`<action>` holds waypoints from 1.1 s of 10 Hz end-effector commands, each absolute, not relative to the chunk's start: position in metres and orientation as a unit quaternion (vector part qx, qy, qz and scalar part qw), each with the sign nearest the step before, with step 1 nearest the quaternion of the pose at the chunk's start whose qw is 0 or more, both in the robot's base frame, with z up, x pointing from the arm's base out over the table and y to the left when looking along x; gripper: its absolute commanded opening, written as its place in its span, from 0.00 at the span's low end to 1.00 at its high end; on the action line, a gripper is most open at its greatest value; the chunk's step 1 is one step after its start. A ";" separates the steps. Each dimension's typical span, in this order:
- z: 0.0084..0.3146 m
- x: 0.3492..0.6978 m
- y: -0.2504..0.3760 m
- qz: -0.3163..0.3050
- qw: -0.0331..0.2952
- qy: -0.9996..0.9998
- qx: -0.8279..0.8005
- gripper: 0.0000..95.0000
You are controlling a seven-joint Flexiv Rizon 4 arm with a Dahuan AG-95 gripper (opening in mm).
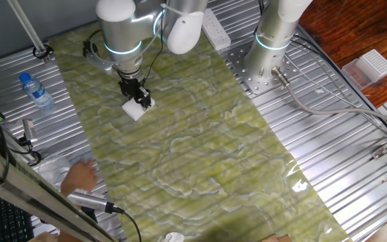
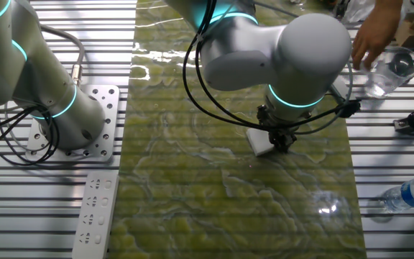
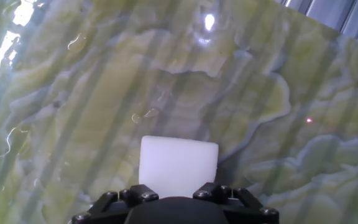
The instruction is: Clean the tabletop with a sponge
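Observation:
The tabletop [image 1: 200, 148] is a long glossy yellow-green sheet with pale wavy veins. It also shows in the other fixed view [image 2: 214, 194] and fills the hand view [image 3: 104, 87]. The sponge [image 1: 134, 109] is a small white block pressed on the sheet near its far left part. My black gripper [image 1: 140, 98] is shut on the sponge from above. In the other fixed view the sponge [image 2: 259, 141] sits under the gripper [image 2: 277, 140]. In the hand view the sponge [image 3: 179, 166] juts out between the black fingers [image 3: 140, 193].
A water bottle [image 1: 36, 92] lies on the ribbed metal at left. A person's hand [image 1: 80, 176] rests near the sheet's left edge. A white power strip [image 1: 215, 28] lies at the far end, a second arm base [image 1: 264, 67] beside it. A white scrap [image 1: 173, 237] lies at the near edge.

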State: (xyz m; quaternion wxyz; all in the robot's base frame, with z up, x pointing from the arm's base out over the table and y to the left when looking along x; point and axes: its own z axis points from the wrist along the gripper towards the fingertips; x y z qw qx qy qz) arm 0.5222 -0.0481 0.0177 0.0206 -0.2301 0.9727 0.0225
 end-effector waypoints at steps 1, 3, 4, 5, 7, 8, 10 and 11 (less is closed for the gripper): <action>0.016 0.523 -0.048 0.020 0.021 0.973 -0.228 0.40; 0.014 0.522 -0.049 0.019 0.021 0.974 -0.226 0.20; 0.014 0.521 -0.049 0.018 0.022 0.974 -0.224 0.20; 0.014 0.521 -0.049 0.019 0.022 0.975 -0.222 0.00; 0.014 0.521 -0.049 0.021 0.022 0.976 -0.216 0.00; 0.014 0.521 -0.049 0.021 0.022 0.976 -0.214 0.00; 0.013 0.521 -0.048 0.021 0.022 0.976 -0.214 0.00; 0.013 0.521 -0.047 0.021 0.022 0.977 -0.213 0.00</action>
